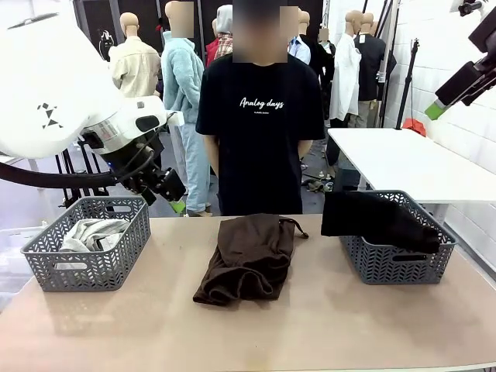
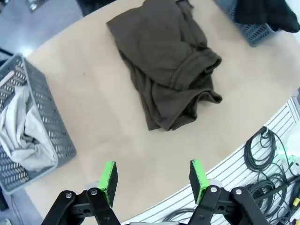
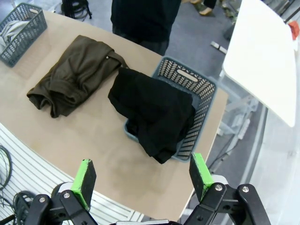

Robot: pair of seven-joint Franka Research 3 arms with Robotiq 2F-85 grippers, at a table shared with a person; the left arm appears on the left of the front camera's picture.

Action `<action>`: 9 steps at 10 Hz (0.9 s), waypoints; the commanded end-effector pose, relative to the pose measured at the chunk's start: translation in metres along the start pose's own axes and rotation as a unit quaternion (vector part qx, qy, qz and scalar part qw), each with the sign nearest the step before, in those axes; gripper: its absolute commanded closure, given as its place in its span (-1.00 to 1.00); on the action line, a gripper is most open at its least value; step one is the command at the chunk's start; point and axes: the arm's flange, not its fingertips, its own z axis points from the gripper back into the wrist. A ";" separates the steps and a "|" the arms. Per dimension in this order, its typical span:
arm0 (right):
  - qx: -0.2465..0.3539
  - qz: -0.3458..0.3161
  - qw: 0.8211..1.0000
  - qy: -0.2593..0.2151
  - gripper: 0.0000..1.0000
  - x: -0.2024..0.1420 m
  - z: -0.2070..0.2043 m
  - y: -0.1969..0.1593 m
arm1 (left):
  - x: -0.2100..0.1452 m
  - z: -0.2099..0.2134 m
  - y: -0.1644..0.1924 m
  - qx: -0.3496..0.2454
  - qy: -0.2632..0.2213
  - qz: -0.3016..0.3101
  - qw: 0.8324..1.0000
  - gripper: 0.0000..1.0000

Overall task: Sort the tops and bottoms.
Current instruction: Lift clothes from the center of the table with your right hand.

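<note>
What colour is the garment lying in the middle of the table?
Dark brown garment, seen best in the left wrist view.

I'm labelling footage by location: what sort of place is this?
Probably a robot lab set up for clothes sorting: a tan table holding two grey plastic lattice baskets, a dark brown drawstring garment between them, and cables beside the table.

The left gripper [image 2: 153, 182] hangs empty, jaws apart, above the worktop [image 2: 112, 117]; brown garment [image 2: 166, 70] lies ahead.
</note>
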 end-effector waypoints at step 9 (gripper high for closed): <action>-0.002 0.005 1.000 0.005 -1.00 0.001 0.000 -0.001 | -0.026 0.029 0.024 0.001 -0.035 -0.021 0.999 -0.60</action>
